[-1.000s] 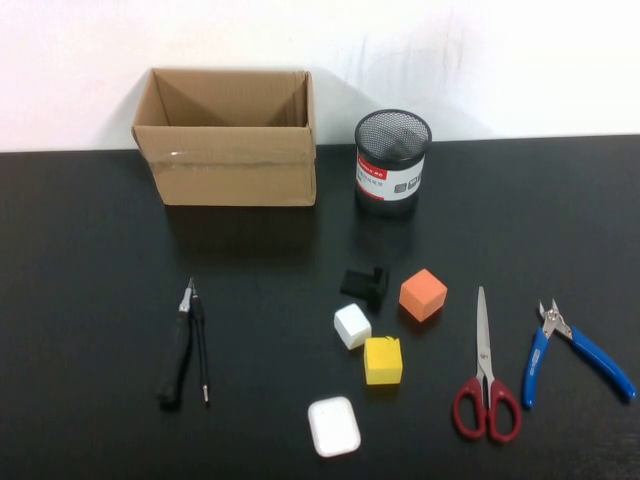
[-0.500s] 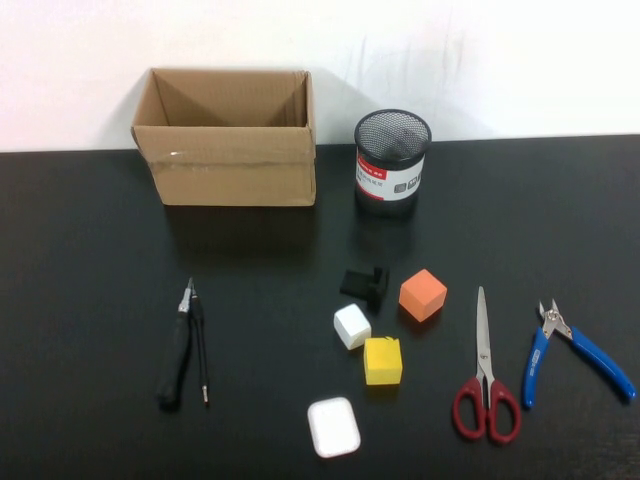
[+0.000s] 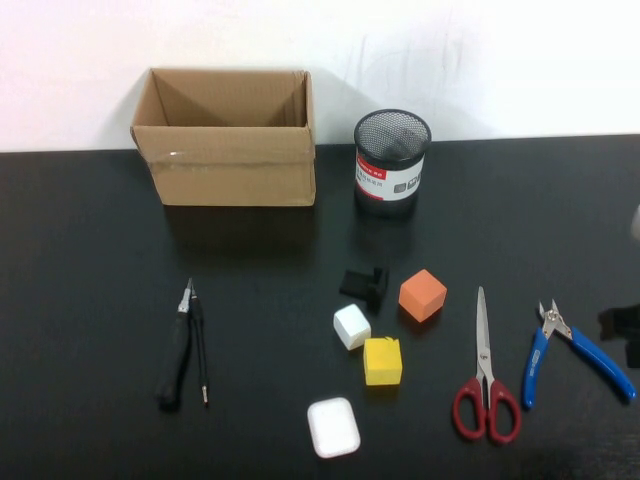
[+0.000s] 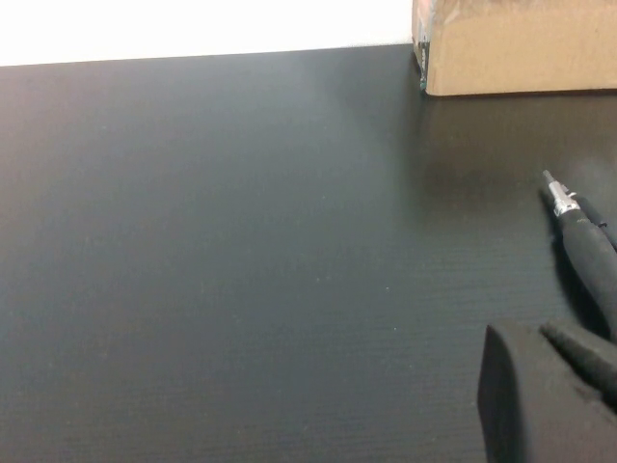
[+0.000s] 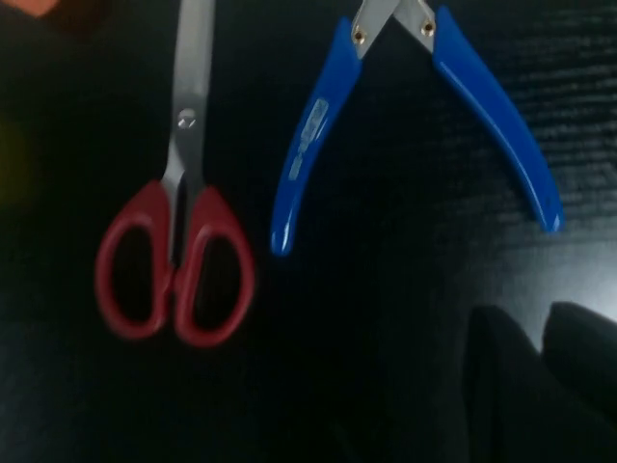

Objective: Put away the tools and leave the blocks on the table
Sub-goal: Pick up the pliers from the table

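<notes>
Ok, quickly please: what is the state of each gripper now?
Left gripper: near the black-handled pliers, closed and empty.
Right gripper: beside the blue-handled cutters, nearly closed and empty.

The left claw (image 4: 549, 386) shows only in the left wrist view as matt black fingers (image 4: 525, 405), one broad and flat-faced with a squared corner, the other narrower and rounded, well above the bench near its left side. The right claw (image 3: 625, 335) appears at the right edge of the high view as a dark, blocky shape; in the right wrist view its fingers (image 5: 506, 386) are two black, rounded, unmarked lobes
</notes>
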You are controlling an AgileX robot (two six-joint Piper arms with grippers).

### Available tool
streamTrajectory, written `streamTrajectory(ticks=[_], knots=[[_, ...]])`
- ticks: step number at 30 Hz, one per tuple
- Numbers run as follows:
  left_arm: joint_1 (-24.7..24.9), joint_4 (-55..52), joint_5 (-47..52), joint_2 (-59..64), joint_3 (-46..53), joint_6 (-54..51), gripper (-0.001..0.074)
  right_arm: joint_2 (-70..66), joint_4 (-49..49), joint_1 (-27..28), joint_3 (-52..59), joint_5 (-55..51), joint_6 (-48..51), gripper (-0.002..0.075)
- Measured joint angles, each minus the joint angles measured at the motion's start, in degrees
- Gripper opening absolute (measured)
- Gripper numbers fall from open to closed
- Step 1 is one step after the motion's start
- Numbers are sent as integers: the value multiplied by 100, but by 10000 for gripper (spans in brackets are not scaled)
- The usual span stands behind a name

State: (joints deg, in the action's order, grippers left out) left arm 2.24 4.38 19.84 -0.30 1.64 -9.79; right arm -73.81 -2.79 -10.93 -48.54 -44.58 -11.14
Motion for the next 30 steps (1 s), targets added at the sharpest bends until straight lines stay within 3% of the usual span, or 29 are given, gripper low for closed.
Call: streamTrajectory(ticks=[6, 11, 13, 22, 30], knots=[[0, 0, 0, 0, 0, 0, -4, -965, 453, 0, -730, -88, 82, 111], [0, 0, 0, 0, 0, 0, -4, -1633, -458, 0, -1320, -379, 623, 316], [0, 0, 0, 0, 0, 0, -4, -1812, -763, -14, -1393, -432, 624, 357], [0, 0, 0, 0, 0, 0, -4, -2296, -798, -384, -1393, -192, -110, 297], [0, 0, 0, 0, 0, 0, -4, -2629, -248, -477, -1393, 26, -717, 297]])
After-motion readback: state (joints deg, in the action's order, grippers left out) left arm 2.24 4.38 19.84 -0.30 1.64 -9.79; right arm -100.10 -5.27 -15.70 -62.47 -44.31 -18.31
